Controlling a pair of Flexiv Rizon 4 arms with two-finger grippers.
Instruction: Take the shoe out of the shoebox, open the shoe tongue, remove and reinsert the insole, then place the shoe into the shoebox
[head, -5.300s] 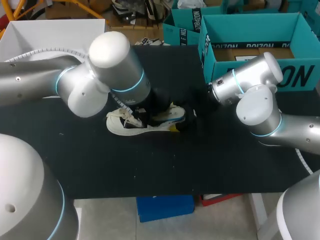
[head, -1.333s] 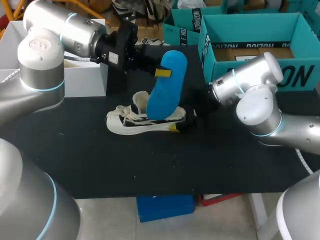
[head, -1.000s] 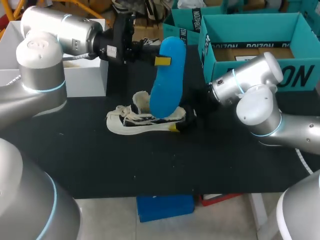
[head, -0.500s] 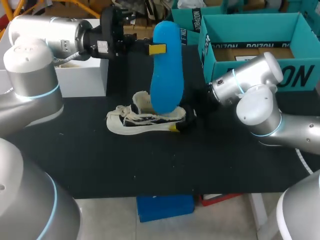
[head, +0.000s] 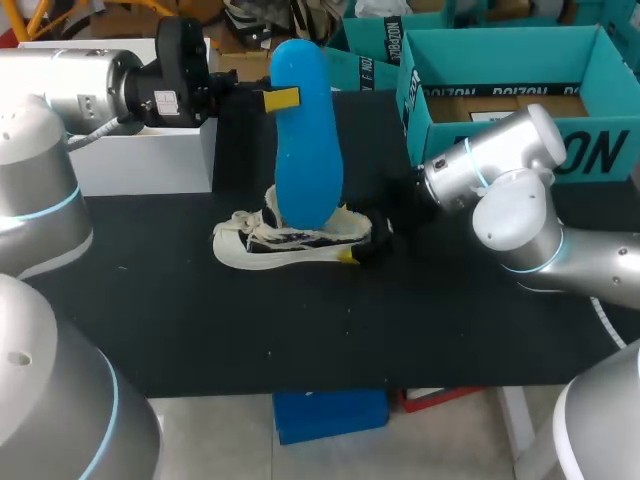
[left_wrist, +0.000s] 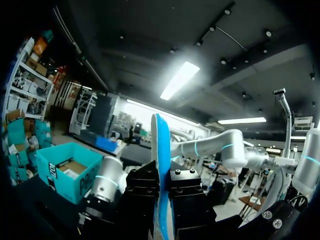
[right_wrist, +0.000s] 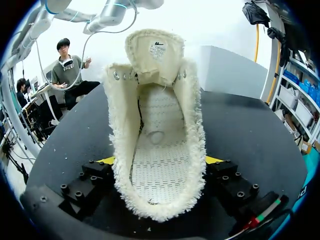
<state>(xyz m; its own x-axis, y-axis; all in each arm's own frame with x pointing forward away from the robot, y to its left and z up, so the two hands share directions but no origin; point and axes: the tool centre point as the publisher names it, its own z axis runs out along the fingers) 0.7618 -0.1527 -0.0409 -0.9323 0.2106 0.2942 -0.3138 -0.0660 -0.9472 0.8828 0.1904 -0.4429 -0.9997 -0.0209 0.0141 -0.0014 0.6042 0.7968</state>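
Observation:
A white shoe (head: 258, 245) sits on its sole on the black table (head: 300, 330), tongue pulled back. My right gripper (head: 368, 245) grips its heel. In the right wrist view the shoe (right_wrist: 157, 125) sits between the fingers of the right gripper (right_wrist: 159, 161), both pressing its fuzzy collar, and the footbed inside is bare. The blue insole (head: 305, 150) hangs nearly upright over the shoe, held near its upper end by my left gripper (head: 281, 98). In the left wrist view the insole (left_wrist: 160, 150) shows edge-on, pinched in the left gripper (left_wrist: 162, 187).
The open teal shoebox (head: 520, 150) stands at the back right, behind my right arm (head: 505, 200). A white box (head: 140, 155) stands at the back left under my left arm. More teal boxes (head: 365, 55) sit behind the table.
My left gripper has drawn back to the left and upward with the insole, which now stands more upright and higher over the shoe. The right arm and shoe have not moved.

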